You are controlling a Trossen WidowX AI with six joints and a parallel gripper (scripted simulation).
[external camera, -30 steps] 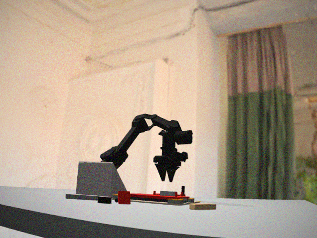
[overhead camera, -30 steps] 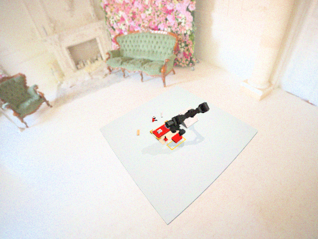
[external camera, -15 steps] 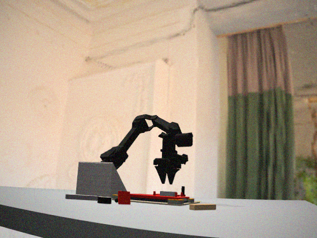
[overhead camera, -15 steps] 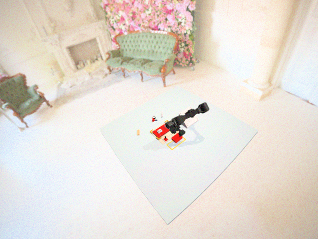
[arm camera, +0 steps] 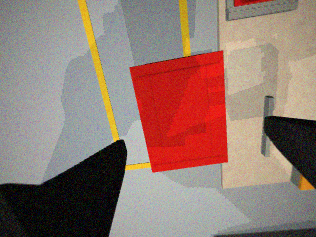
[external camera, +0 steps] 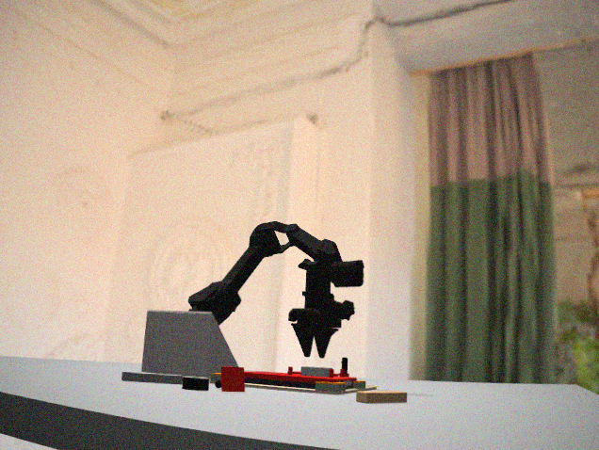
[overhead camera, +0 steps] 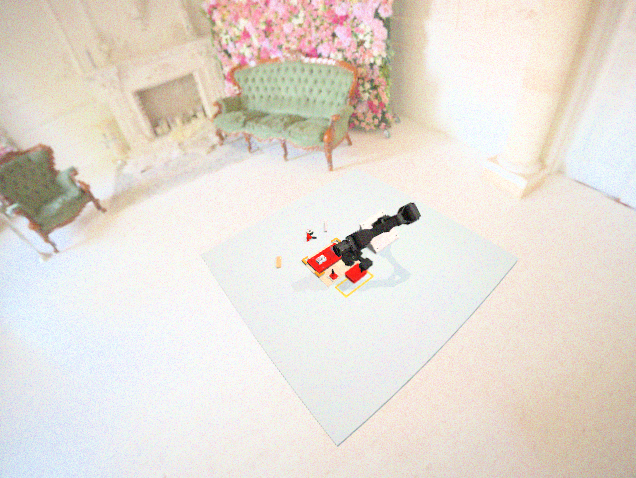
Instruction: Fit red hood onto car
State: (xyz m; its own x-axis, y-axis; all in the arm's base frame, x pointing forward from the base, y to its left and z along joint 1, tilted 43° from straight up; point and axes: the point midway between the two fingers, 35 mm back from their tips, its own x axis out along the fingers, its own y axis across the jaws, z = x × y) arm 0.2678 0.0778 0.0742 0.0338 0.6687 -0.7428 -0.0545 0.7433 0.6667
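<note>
The red hood (overhead camera: 355, 273) (arm camera: 180, 114) lies on the table beside the jig board (arm camera: 250, 169), its flat roof up and one end inside a yellow outline (overhead camera: 358, 286) (arm camera: 100, 69). It is not visible in the exterior view. My gripper (external camera: 314, 356) (arm camera: 192, 135) is open and empty, pointing down above the hood, with one finger on each side of it in the wrist view. The red chassis (overhead camera: 329, 261) (external camera: 270, 376) sits in the jig, with a grey block (external camera: 315, 371) on its deck between short red pegs. The hood's corner holes cannot be made out.
A wooden block (overhead camera: 278, 262) (external camera: 381, 396) lies beyond the chassis. A red block (external camera: 233, 378) and a black cylinder (external camera: 195, 383) stand on the chassis's far side from the hood. A small red part with a black post (overhead camera: 333, 274) stands near the hood.
</note>
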